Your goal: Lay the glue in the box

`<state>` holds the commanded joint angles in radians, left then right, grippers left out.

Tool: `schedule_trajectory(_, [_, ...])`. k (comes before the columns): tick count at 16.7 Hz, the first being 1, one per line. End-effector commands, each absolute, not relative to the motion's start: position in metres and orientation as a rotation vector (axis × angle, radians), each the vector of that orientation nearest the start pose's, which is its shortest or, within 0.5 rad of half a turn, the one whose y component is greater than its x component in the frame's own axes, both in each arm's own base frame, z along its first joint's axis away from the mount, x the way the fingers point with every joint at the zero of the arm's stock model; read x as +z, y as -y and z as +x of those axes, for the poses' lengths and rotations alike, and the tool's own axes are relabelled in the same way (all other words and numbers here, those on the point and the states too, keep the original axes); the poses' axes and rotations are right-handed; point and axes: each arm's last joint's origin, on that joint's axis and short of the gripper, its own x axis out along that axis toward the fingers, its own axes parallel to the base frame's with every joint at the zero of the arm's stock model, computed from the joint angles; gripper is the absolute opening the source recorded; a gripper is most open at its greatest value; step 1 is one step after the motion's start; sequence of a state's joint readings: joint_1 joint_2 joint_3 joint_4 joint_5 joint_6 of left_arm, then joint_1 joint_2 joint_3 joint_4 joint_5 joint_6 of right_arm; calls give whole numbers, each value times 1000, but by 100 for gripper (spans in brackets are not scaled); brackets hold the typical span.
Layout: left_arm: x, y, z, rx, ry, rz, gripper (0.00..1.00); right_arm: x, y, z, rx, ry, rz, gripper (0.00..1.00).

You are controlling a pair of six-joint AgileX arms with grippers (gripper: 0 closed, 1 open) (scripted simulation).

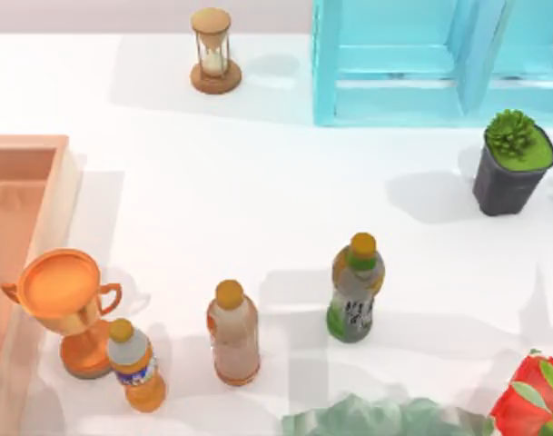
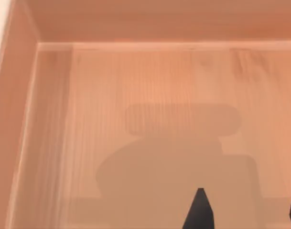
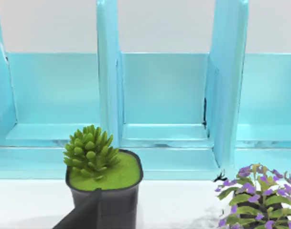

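Terracotta box [image 2: 135,119] floor beneath left pincer [image 2: 248,210] (fingers apart, nothing held)

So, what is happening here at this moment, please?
The left gripper hangs over the inside of the box, at the table's left edge, with its fingers apart and nothing between them. The box floor below it is bare, with the gripper's shadow on it. Three orange-capped drink bottles, a trophy and an hourglass stand on the table. The right arm's camera faces a potted succulent before a blue shelf.
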<state>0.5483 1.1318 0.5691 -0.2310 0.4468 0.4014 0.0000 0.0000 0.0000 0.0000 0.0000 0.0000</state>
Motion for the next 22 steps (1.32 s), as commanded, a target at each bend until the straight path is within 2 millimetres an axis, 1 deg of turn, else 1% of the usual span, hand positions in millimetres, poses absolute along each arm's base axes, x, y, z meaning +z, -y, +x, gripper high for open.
schedule_trajectory(5, [165, -103, 216, -40, -692, 3, 0, 160, 1, 106, 0, 0, 0, 100])
schedule_trajectory(8, [152, -101, 225, -40, -692, 2, 0, 160, 1, 106, 0, 0, 0, 100])
schedule_trajectory(10, [148, -100, 227, -40, -693, 1, 0, 160, 1, 106, 0, 0, 0, 100])
schedule_trajectory(13, [148, -100, 227, -40, -693, 1, 0, 160, 1, 106, 0, 0, 0, 100])
schedule_trajectory(22, [148, -100, 227, -40, -693, 1, 68, 160, 1, 106, 0, 0, 0, 100])
